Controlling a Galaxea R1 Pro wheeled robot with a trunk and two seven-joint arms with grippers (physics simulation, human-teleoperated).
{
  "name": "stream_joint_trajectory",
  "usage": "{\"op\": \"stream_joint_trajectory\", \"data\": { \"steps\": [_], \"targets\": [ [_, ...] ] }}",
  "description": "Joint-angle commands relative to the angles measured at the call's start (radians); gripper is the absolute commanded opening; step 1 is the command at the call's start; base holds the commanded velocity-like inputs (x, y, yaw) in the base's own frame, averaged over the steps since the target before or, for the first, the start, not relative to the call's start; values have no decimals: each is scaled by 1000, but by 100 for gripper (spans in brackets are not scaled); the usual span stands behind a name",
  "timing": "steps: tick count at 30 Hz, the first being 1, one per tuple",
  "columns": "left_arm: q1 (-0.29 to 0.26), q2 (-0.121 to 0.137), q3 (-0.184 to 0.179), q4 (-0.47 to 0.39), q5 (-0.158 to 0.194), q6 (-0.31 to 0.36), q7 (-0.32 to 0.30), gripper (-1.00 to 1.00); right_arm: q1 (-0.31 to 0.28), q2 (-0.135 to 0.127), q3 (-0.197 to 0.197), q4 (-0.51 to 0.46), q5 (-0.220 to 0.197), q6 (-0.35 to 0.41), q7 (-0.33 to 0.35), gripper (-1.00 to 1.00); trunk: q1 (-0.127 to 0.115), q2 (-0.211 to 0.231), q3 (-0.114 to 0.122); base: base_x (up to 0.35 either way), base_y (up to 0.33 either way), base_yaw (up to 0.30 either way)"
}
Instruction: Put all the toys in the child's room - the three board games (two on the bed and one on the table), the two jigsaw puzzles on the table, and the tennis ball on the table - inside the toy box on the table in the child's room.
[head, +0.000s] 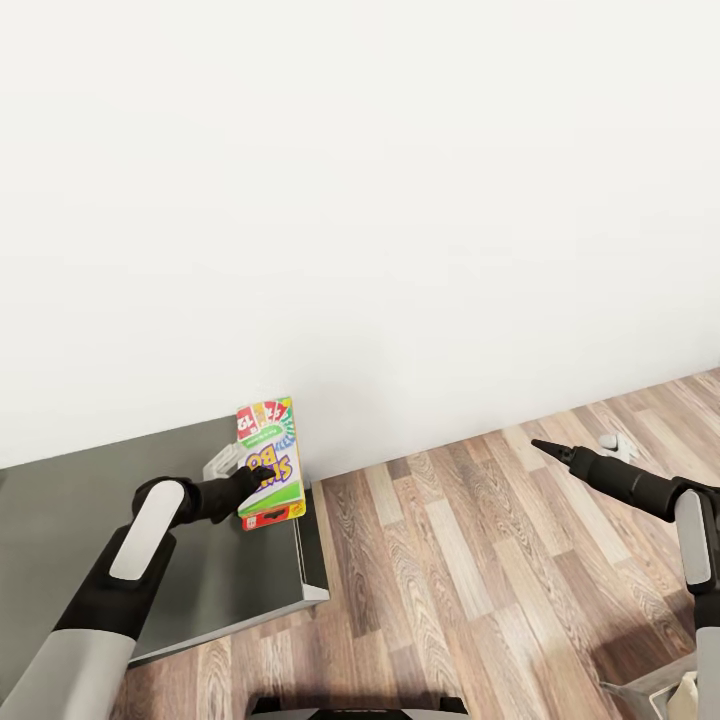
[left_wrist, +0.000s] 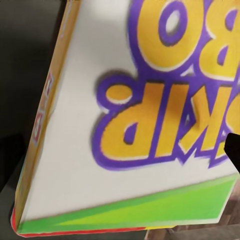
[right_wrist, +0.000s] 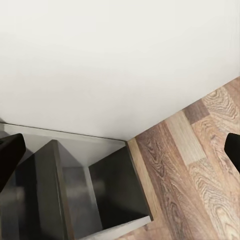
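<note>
Skip-Bo board game (head: 271, 462) is lying under the open left hand (head: 262, 478), long axis running away toward the wall, on the dark tabletop's (head: 60, 520) corner. A light-grey part of the left gripper peeks just behind it, so the grasp looks close, left arm's job. Right hand (head: 548, 447) hangs well apart over the wood floor (head: 450, 560), fingers spread, holding nothing.

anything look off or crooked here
No: the Skip-Bo box is lying flat. The left gripper is open above it on the dark table near the edge.
</note>
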Motion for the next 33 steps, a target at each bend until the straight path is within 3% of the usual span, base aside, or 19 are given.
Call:
{"op": "stream_joint_trajectory", "data": {
  "steps": [1,14,22,31,33],
  "targets": [
    [-1,1,-1,-2,10,0,10,100,-1,0,-1,0,0,5,3,100,1,-2,-1,0,0,0],
    [12,13,14,-41,12,1,11,100,-1,1,-1,0,0,5,3,100,1,-2,-1,0,0,0],
    [91,44,132,-193,22,12,11,100,-1,16,20,33,6,-1,-1,100,1,-2,-1,0,0,0],
    [139,52,191,-284,25,16,10,100,-14,53,93,147,3,-10,2,100,1,-2,-1,0,0,0],
    [148,54,202,-305,31,19,9,100,-26,72,112,189,1,-14,3,100,1,-2,-1,0,0,0]
  ]
}}
